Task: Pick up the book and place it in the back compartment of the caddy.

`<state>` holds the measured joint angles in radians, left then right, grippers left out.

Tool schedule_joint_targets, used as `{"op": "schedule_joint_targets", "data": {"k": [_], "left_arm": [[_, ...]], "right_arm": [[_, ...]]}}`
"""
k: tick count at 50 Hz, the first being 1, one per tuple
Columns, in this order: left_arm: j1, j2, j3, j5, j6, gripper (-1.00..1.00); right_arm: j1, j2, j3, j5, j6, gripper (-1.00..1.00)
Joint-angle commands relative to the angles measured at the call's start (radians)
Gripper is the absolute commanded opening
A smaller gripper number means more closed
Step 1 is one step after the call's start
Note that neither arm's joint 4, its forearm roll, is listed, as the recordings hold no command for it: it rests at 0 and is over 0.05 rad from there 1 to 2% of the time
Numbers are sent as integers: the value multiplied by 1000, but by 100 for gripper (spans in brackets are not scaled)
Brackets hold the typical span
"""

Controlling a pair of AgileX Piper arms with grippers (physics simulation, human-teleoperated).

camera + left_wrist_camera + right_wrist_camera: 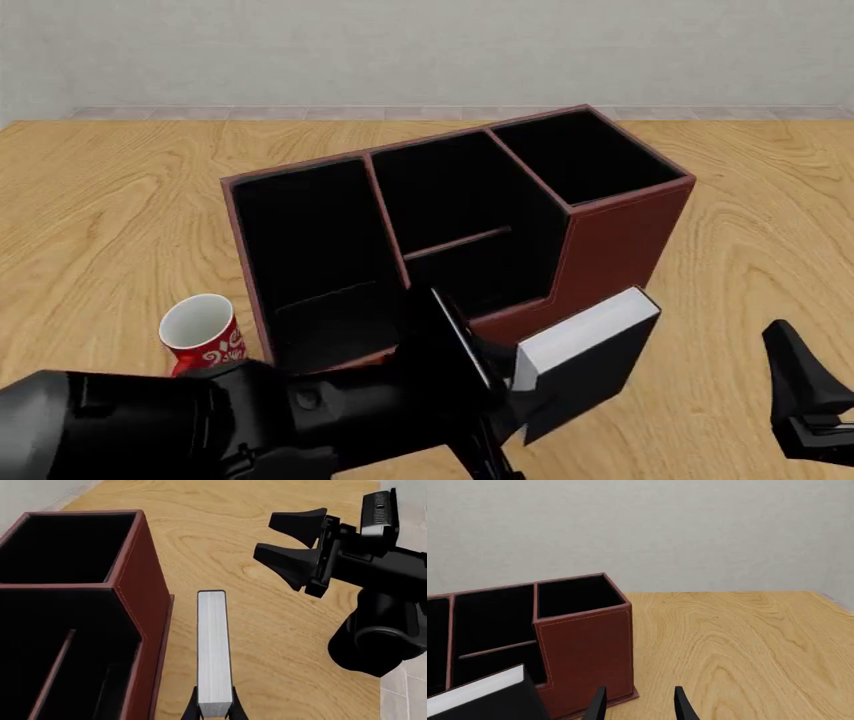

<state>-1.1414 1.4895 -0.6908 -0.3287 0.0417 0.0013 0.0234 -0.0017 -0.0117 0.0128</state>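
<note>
Centrally, the left claw [215, 711] is clamped on the thick black-covered hardback book with its white page block [213, 650], one finger on each cover at the book's near end, as the left wrist view shows. The front view shows the book [587, 355] raised off the bench and tilted, its page block facing up and left, just in front of the near right wall of the caddy. The right claw [807, 400] hangs at the near right with its fingers spread and nothing between them, apart from the book.

The large reddish-brown leather-look caddy with black lining [614, 240] stands on the light wood-grain bench [107, 200], set at an angle. Its tallest section, at the far right, appears to be the back compartment; the middle section carries a thin bar, and the left section sits lower. A red-and-white patterned mug [203, 333] stands just beside the caddy's near left corner.

Judged risks from this pose: the book is low beside the tall wall, so advancing without lifting would drive it into the caddy and shove it. Gripped at one end only, the long book may pivot or slip between the fingers. A misaligned descent could catch its lower edge on the rim or drop it into the barred middle section.
</note>
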Motion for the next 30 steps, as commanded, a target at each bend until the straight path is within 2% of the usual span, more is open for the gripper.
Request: {"op": "schedule_joint_targets", "data": {"k": [1, 8, 13, 25, 30], "left_arm": [[12, -97, 19, 46, 28, -100], [16, -139, 24, 72, 33, -100], [5, -180, -4, 131, 38, -100], [73, -269, -46, 247, 88, -100], [121, -294, -56, 270, 75, -100]], "right_arm": [[0, -4, 0, 4, 0, 100], [0, 0, 0, 0, -1, 100], [0, 4, 0, -4, 0, 100], [0, 2, 0, -2, -1, 100], [0, 7, 1, -7, 0, 100]]}}
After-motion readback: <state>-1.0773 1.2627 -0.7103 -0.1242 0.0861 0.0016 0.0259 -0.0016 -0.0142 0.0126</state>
